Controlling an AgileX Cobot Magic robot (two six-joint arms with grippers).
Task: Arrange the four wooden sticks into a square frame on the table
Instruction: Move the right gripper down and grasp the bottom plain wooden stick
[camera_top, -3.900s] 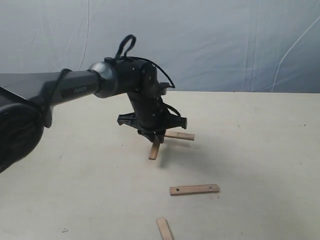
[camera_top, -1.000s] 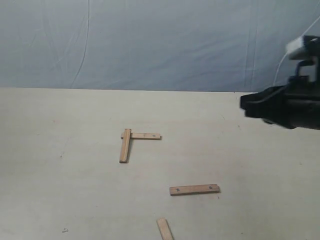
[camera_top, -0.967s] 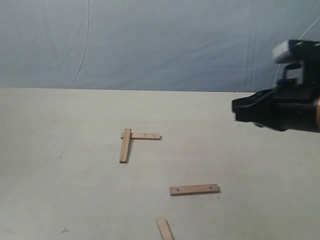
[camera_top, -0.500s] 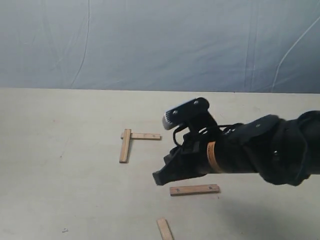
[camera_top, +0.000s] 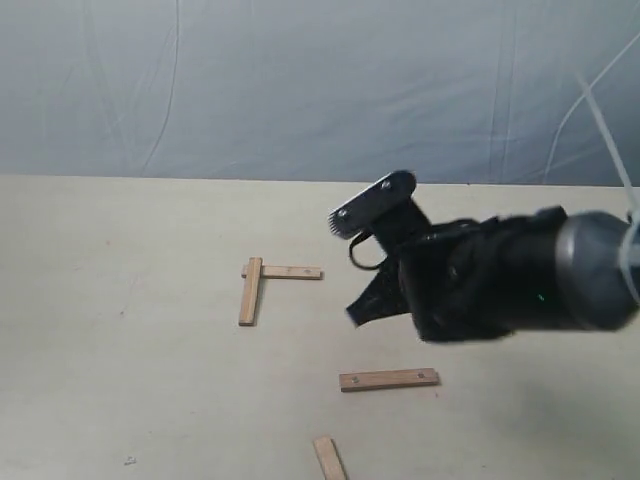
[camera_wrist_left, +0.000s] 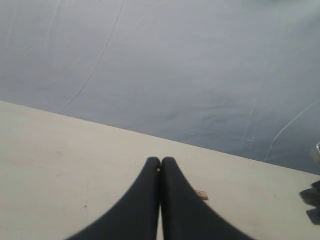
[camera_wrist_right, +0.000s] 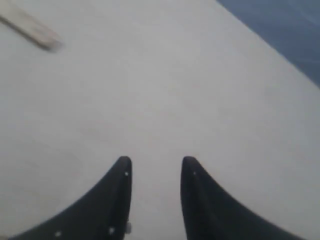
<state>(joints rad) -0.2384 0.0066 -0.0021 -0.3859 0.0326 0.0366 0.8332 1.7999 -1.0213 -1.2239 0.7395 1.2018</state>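
Where the pale cream worktop (camera_top: 120, 400) stops at the back, a blue-grey sheet (camera_top: 300, 80) hangs with soft folds. The worktop is flat, with a few small specks.

Four light-brown sticks lie on it. The first stick (camera_top: 250, 291) points away from the camera. The second stick (camera_top: 292, 272) lies sideways, and its left end meets the far end of the first, so they make a corner. The third stick (camera_top: 327, 458) is at the front edge, partly cut off. The fourth stick (camera_top: 388, 379) lies alone, with a dark hole near each end. No square is made yet.

The left claw (camera_wrist_left: 160, 165) is pressed together and holds nothing. The right claw (camera_wrist_right: 156, 162) is spread apart and empty, above bare worktop.
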